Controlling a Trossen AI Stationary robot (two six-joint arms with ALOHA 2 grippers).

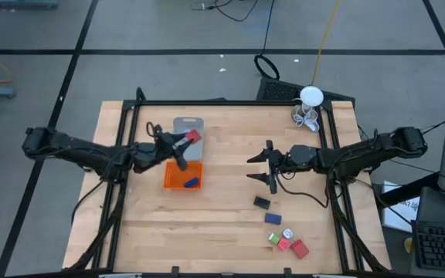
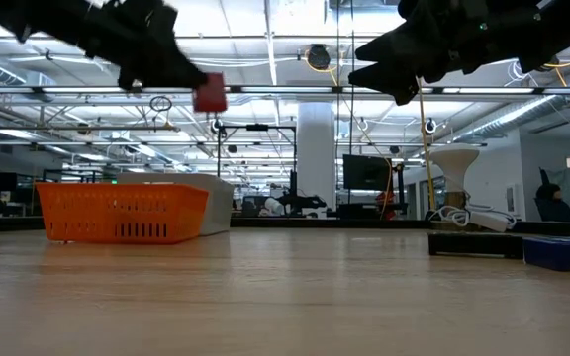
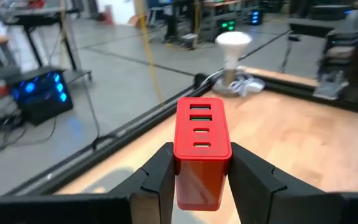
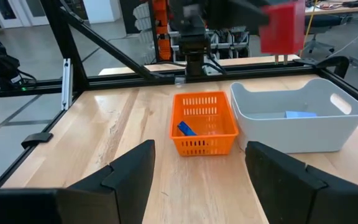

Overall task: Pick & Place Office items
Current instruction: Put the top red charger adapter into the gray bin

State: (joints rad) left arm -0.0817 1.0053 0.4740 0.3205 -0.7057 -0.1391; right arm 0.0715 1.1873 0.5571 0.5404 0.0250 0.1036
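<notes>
red block (image 1: 194,136): held aloft above grey tray | blue piece (image 1: 192,183): in orange tray | rest: scattered near right corner

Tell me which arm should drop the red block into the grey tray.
Left. Its claw is shut on the red block, raised over the grey tray beside the orange tray. The right claw is open, empty, and mid-table, farther from both trays.

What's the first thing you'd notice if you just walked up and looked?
The bright red block stands out: the left gripper holds it in the air above the grey tray. Next to that tray sits an orange basket with a blue piece inside. The right gripper hovers open mid-table, empty.
</notes>
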